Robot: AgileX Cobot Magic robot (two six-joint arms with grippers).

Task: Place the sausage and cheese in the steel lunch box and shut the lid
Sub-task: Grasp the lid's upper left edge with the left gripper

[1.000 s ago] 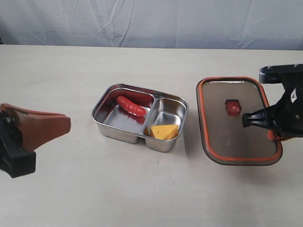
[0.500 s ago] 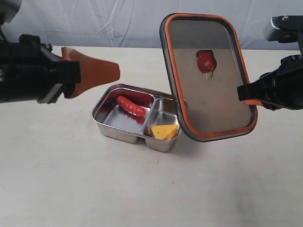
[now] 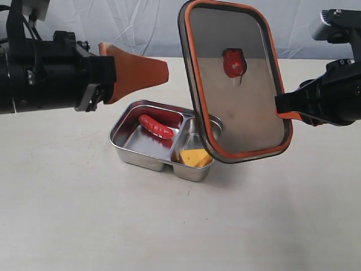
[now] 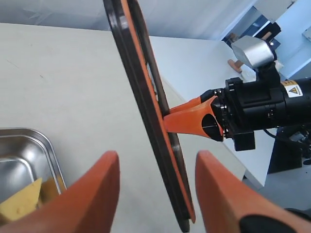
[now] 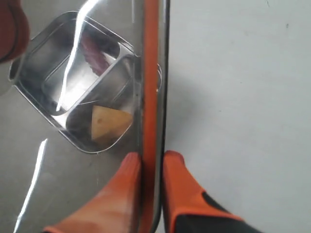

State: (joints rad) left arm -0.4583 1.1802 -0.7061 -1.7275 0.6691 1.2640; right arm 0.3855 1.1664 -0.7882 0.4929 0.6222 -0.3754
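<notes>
Exterior view: closing step; sausage point(image 3: 155, 126), cheese point(image 3: 195, 156) in lunch box point(image 3: 121, 144). Right jaws clenched on tilted lid's point(image 3: 240, 84) 4 o'clock edge; left jaws released. Next: level lid, lower squarely.

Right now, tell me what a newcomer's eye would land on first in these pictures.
The lid grabs attention first: it hangs tilted in the air over the right end of the steel lunch box, pinched by its edge in the right gripper. Below, the open box shows the sausage in its large compartment and the cheese in the small one. The left gripper hovers open above the box, pointing at the lid.
</notes>
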